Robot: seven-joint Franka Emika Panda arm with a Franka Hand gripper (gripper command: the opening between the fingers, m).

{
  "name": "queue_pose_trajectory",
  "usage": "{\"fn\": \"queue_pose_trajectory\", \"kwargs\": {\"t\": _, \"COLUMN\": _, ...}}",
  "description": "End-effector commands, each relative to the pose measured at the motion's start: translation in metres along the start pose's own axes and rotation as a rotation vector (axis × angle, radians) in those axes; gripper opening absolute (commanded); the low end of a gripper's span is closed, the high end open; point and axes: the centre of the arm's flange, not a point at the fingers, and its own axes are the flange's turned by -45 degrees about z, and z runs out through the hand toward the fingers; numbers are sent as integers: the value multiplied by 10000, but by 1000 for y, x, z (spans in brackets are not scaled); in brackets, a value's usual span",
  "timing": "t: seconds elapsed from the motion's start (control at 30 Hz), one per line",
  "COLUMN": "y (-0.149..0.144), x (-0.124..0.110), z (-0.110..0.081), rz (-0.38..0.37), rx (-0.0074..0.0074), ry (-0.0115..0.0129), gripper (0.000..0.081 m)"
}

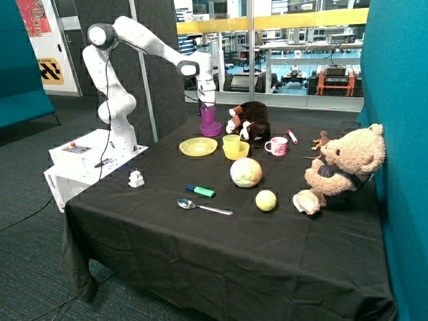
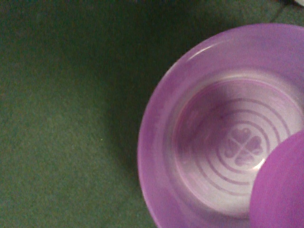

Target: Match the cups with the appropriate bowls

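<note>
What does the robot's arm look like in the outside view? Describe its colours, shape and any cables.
The arm is glossy white, built of rounded segments with dark joint rings. It rises from a white base box bearing a small red button. A thin black cable trails down beside it. The gripper looks white.

Purple cup point(image 1: 208, 114) upright just above the purple bowl point(image 1: 210, 130); yellow cup point(image 1: 231, 144) stands in the yellow bowl point(image 1: 237, 153).

table point(image 1: 134, 227), black cloth: yellow plate point(image 1: 198, 146), purple bowl point(image 1: 210, 129), yellow bowl point(image 1: 239, 152), mug point(image 1: 277, 146), spoon point(image 1: 202, 206), teddy bear point(image 1: 341, 168).
</note>
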Motion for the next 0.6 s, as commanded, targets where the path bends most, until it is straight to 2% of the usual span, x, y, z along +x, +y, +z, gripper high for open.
{"fn": "queue_pose_trajectory", "kwargs": {"t": 0.0, "y": -5, "x": 4, "z": 12, "rz": -327, "rx": 13, "ry": -15, "gripper": 0}}
{"fn": "queue_pose_trajectory", "kwargs": {"t": 0.57, "y": 4, "x": 2, "z": 36, "rz": -220, "rx": 13, "ry": -15, "gripper": 0}}
